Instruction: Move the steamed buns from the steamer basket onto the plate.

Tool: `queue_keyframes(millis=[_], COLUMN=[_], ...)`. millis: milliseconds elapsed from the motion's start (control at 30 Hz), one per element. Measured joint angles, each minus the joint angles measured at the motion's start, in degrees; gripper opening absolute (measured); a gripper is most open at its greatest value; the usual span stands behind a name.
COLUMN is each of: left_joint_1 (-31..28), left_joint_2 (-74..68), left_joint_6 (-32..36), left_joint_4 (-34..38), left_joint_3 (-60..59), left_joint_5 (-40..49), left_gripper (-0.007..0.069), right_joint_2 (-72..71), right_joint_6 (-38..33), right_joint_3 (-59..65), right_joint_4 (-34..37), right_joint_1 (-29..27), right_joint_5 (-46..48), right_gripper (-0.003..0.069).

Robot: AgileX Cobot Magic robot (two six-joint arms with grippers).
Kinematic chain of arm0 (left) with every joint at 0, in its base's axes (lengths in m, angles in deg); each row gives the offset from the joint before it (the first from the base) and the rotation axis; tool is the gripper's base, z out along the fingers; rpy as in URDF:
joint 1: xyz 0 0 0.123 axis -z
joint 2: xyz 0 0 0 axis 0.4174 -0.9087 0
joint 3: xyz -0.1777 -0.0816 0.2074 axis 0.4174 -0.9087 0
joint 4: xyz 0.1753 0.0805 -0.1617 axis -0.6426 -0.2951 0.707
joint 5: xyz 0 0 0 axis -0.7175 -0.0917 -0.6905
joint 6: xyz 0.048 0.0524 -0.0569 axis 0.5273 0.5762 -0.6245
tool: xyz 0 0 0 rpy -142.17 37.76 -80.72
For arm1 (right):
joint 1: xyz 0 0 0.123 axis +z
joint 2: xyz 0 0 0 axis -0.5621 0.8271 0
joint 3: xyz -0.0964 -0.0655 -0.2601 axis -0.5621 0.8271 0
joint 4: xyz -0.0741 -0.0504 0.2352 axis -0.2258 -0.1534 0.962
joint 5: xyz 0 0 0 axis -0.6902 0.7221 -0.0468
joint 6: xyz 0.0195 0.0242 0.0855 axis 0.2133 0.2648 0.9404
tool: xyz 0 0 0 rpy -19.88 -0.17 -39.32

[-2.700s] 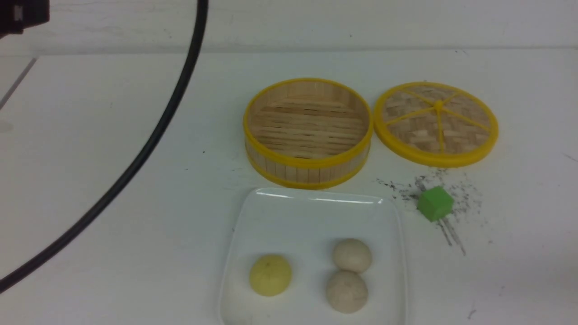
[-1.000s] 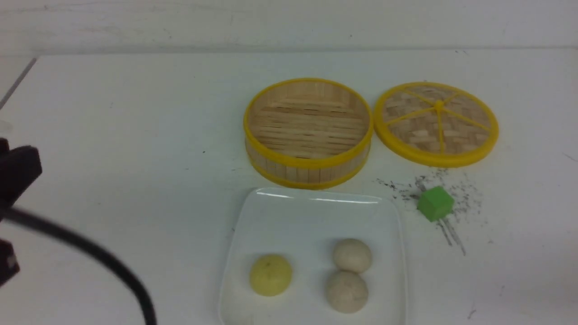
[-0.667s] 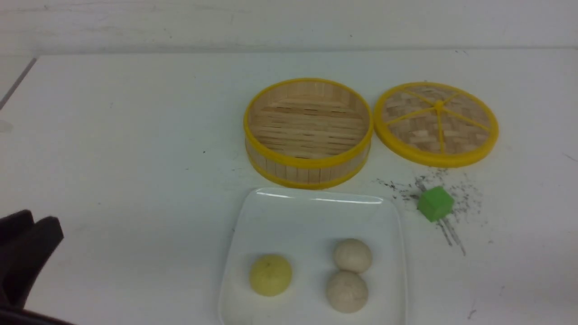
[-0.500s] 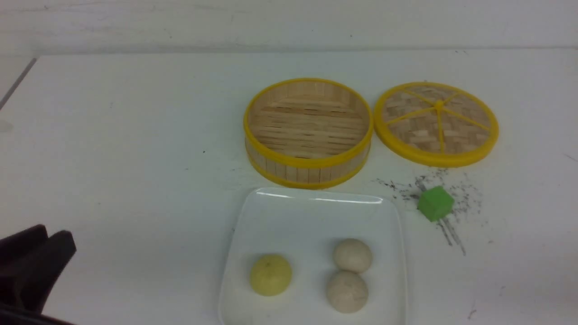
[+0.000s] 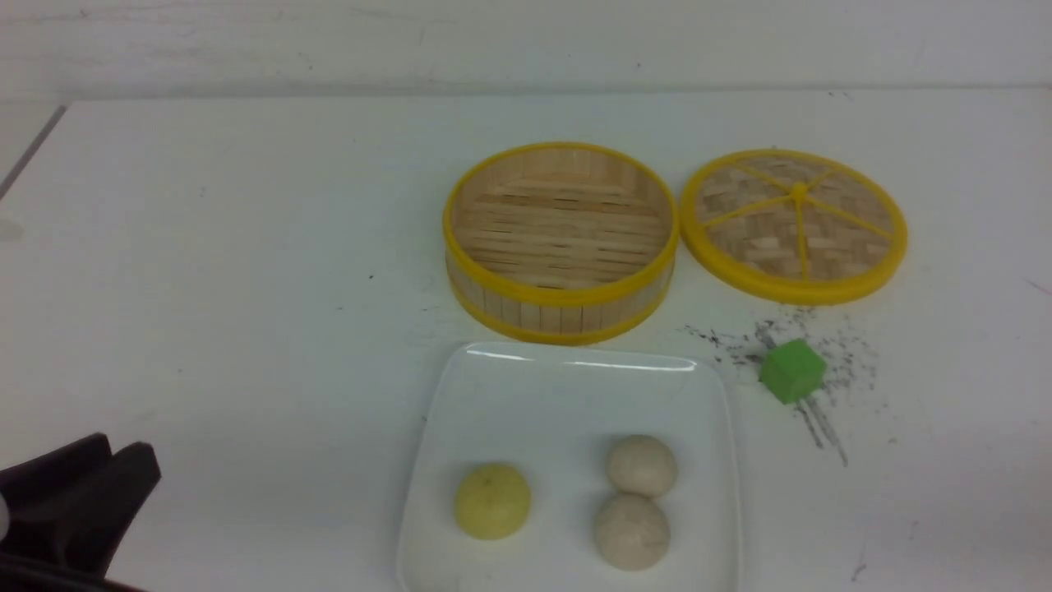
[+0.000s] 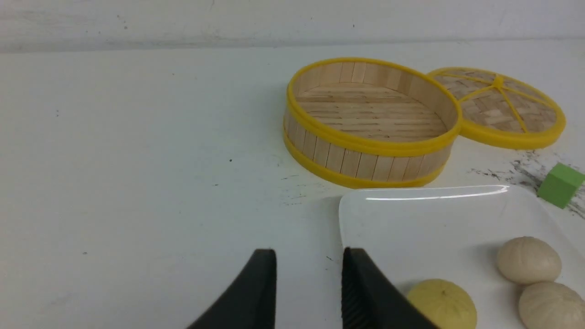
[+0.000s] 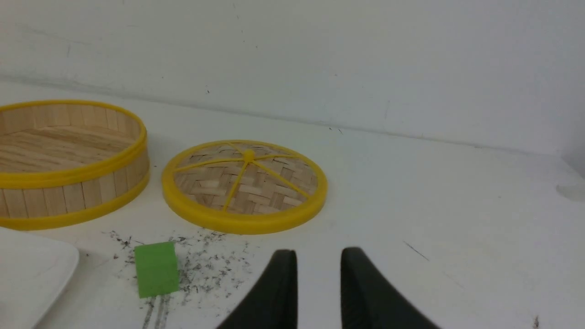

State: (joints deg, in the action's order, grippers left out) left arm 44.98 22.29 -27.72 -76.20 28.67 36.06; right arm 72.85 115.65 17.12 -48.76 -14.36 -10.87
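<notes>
Steamed buns both on the plate (image 5: 567, 395) already: pale yellow bun (image 5: 492, 500) toward its left, off-white bun (image 5: 642, 465) toward its right, touching a larger speckled bun (image 5: 631, 531). Left tool (image 6: 308, 288) raised above the counter's (image 5: 205, 271) near-left corner, jaws parted, nothing between them, yellow bun just to its right (nearest arm, judging by that). Steamer basket (image 5: 560, 240) beyond the plate, bare inside. Farther right, lid (image 5: 794, 224), green cube (image 5: 791, 371). Right tool (image 7: 318, 288) slightly parted, grasping nothing. Transfer apparently finished.
</notes>
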Motion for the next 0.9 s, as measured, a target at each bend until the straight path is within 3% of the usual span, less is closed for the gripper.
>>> queue_keyframes(millis=[400,633,800,900], left_joint_1=[0.0,0.0,-0.9,-4.5], left_joint_2=[0.0,0.0,0.0,0.0], left_joint_6=[-0.1,0.0,-1.4,-3.5], left_joint_4=[-1.3,-9.8,-13.3,-13.3], left_joint_3=[0.0,-3.3,-9.2,-12.4], left_joint_5=[1.5,1.3,-4.0,-7.0], left_gripper=[0.0239,0.0239,0.0239,0.0239], right_joint_2=[0.0,0.0,0.0,0.0], right_joint_6=[0.0,0.0,0.0,0.0], right_joint_3=[0.0,0.0,0.0,0.0], right_joint_4=[0.0,0.0,0.0,0.0], right_joint_1=[0.0,0.0,0.0,0.0], right_joint_5=[0.0,0.0,0.0,0.0], right_gripper=[0.0189,0.0198,0.0206,0.0209])
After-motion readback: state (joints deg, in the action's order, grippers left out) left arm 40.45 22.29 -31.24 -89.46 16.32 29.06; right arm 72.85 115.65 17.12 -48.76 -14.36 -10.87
